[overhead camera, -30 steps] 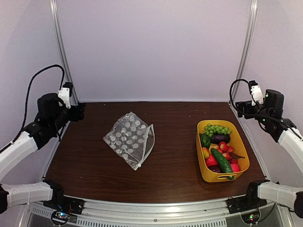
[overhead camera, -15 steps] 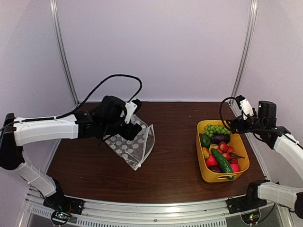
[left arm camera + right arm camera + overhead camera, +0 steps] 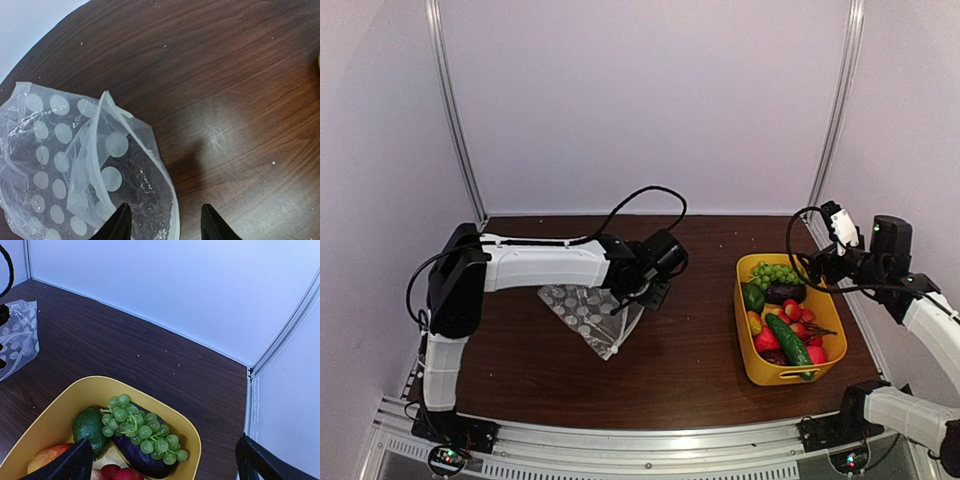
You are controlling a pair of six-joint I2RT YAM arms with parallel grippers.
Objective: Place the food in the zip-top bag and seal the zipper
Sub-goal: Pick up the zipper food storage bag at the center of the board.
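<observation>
The clear zip-top bag (image 3: pixel 582 308) with white dots lies flat left of centre, its white zipper (image 3: pixel 634 305) along the right edge. It also shows in the left wrist view (image 3: pixel 55 150), mouth slightly agape, with the zipper (image 3: pixel 169 187) running between my fingers. My left gripper (image 3: pixel 655 290) is open and empty just above that edge (image 3: pixel 165 225). The food (image 3: pixel 785 312) fills the yellow tub (image 3: pixel 752 368): green grapes (image 3: pixel 142 427), a purple eggplant (image 3: pixel 131 452) and a green piece (image 3: pixel 89 427). My right gripper (image 3: pixel 812 266) is open wide and empty above the tub's far end (image 3: pixel 165 460).
The yellow tub's rim (image 3: pixel 60 405) stands near the table's right edge. Metal frame posts (image 3: pixel 832 120) stand at the back corners against the white walls. The bag also shows at the far left of the right wrist view (image 3: pixel 17 335).
My left arm has swung from the far left across the bag to its right zipper edge. My right gripper has dropped from the right wall towards the tub.
</observation>
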